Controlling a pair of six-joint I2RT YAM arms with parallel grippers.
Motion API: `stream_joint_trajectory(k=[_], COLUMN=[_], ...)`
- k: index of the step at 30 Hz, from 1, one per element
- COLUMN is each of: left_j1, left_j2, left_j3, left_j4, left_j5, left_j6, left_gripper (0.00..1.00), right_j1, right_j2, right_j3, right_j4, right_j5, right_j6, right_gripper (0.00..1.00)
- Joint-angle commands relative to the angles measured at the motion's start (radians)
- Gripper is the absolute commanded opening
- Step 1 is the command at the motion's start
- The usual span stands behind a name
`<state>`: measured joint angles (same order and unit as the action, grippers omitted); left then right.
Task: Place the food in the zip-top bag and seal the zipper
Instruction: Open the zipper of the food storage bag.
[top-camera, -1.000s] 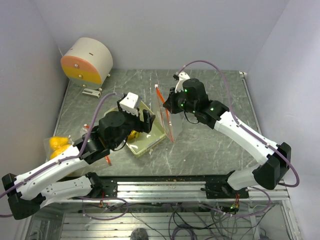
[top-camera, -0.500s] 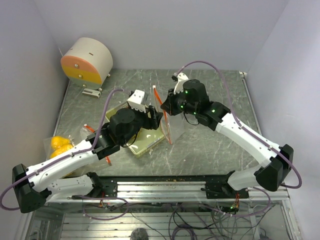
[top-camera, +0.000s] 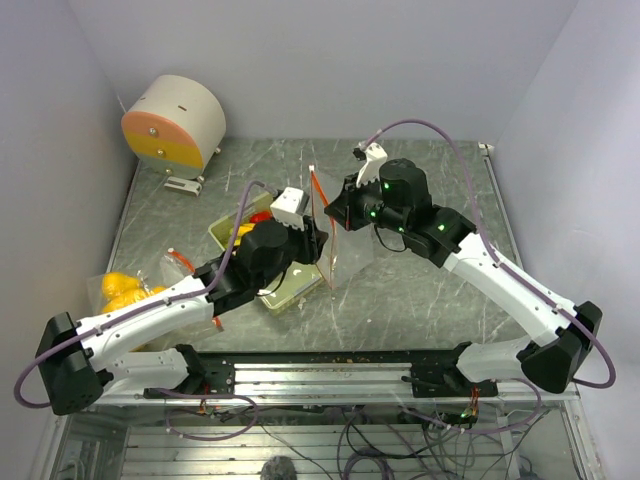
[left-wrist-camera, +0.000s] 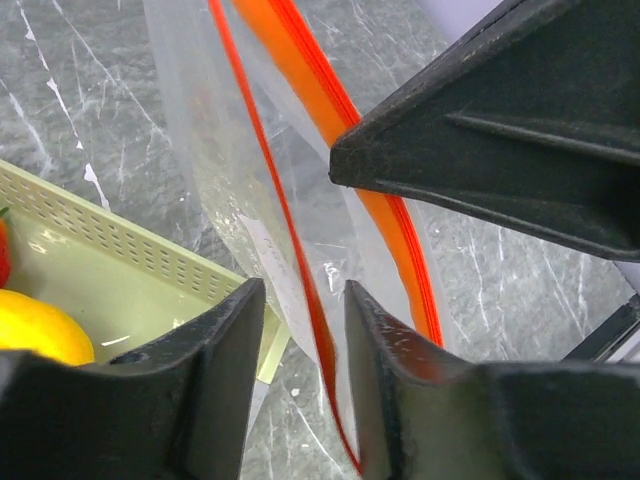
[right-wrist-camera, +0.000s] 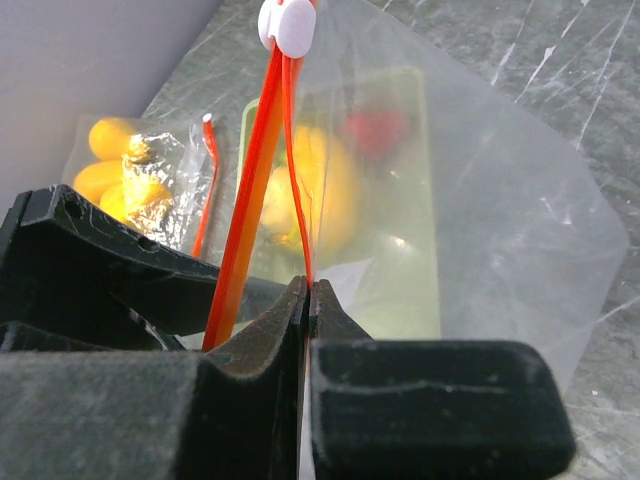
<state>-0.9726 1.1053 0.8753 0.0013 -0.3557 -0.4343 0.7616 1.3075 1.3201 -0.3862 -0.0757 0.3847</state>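
The clear zip-top bag (top-camera: 326, 262) hangs upright at the table's middle; its red-orange zipper (top-camera: 320, 205) runs along the mouth, with a white slider (right-wrist-camera: 287, 25) at the far end. My right gripper (top-camera: 336, 214) is shut on one lip of the zipper (right-wrist-camera: 300, 200). My left gripper (top-camera: 317, 240) is open, and the other thin red lip (left-wrist-camera: 315, 340) runs between its fingers (left-wrist-camera: 235, 350). The food, yellow fruit (right-wrist-camera: 312, 190) and a red piece (right-wrist-camera: 374, 130), lies in the pale green tray (top-camera: 285, 290) behind the bag; it shows through the plastic.
A second clear bag holding yellow fruit (top-camera: 116, 290) lies at the table's left edge, also in the right wrist view (right-wrist-camera: 120, 170). A beige drum with an orange face (top-camera: 175, 120) stands at the back left. Grey walls close in both sides.
My left arm has swung right, off the tray, and brought its open fingers around the bag's near lip. My right gripper has kept its hold on the zipper and shifted slightly.
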Motion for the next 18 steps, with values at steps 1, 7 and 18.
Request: stream_joint_trajectory(k=[1,7,18], left_j1=[-0.004,-0.004,-0.005], left_j2=[0.017,-0.042,-0.233], left_j3=[0.006,0.048,0.238], left_j4=[0.049,-0.091,-0.465], left_j5=[-0.031,-0.232,-0.657], left_j6=[-0.001,0.056,0.216], left_gripper=[0.39,0.07,0.07], right_j1=[0.009,0.008,0.011], right_j2=[-0.031,-0.031,0.034], right_j3=[0.023,0.063,0.169], right_j4=[-0.004,-0.102,-0.329], right_j5=[0.016,0.127,0.458], right_j6=[-0.002,-0.033,-0.042], right_gripper=[0.00,0.00,0.00])
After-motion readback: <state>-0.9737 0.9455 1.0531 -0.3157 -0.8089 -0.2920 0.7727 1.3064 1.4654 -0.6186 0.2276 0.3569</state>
